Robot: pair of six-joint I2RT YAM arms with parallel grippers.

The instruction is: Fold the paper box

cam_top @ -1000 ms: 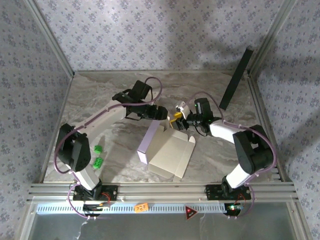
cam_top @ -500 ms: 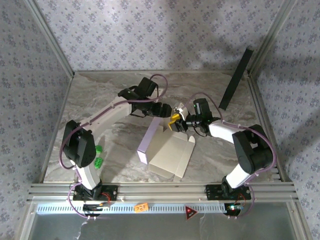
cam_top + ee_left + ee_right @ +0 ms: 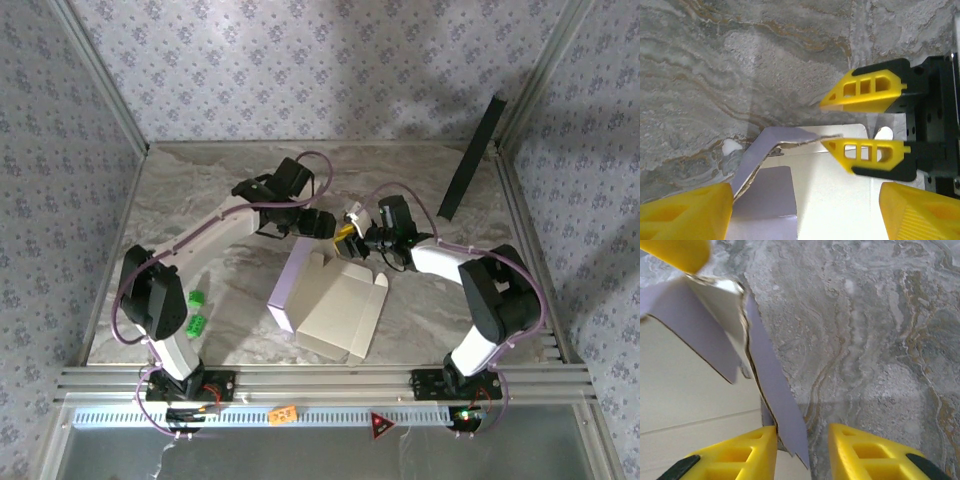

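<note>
Both cropped: left fingers (image 3: pixel 686 210) wide apart; right fingers (image 3: pixel 737 456) narrowly parted astride paper box (image 3: pixel 685 390) flap, contact unclear.

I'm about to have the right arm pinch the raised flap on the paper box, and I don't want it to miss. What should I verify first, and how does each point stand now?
1. The flap of the paper box sits between the fingers of the right gripper: ok, it stands close to one finger.
2. Those fingers are shut on the flap: not ok, bare table shows in the gap beside it.
3. The left gripper is open: ok, its fingers are wide apart over the box.
4. The two grippers are clear of each other: cannot tell, they sit very close in the top view.
5. The green blocks are away from the box: ok, they lie apart by the left arm.
</note>
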